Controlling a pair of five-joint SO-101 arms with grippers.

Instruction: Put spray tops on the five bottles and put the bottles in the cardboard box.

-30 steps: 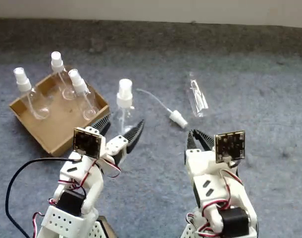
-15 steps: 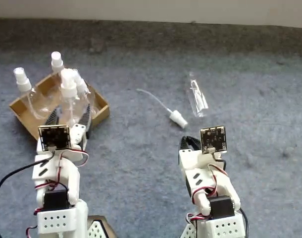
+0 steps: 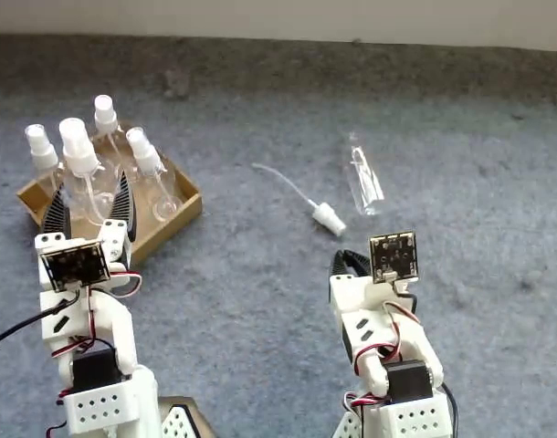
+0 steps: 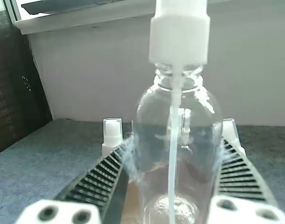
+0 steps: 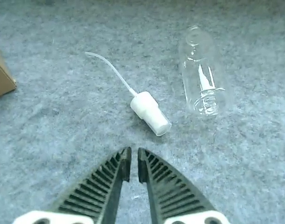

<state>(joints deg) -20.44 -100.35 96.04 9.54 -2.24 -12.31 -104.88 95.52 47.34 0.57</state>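
We see soft, even daylight with faint shadows. Glare glints on the lying bottle (image 5: pixel 201 70) and the held bottle (image 4: pixel 189 135).

The right gripper (image 5: pixel 134 157) is hovering over the grey carpeted surface (image 5: pixel 53 126), its jaws sitting almost together with a narrow slit between them and gripping nothing. Just beyond its tips, a white spray top (image 5: pixel 150 113) is lying flat, its thin tube trailing away from the gripper. A clear uncapped bottle (image 5: pixel 202 70) is lying on its side near the spray top without touching it, and a corner of the cardboard box (image 5: pixel 0 79) is showing at the frame edge.
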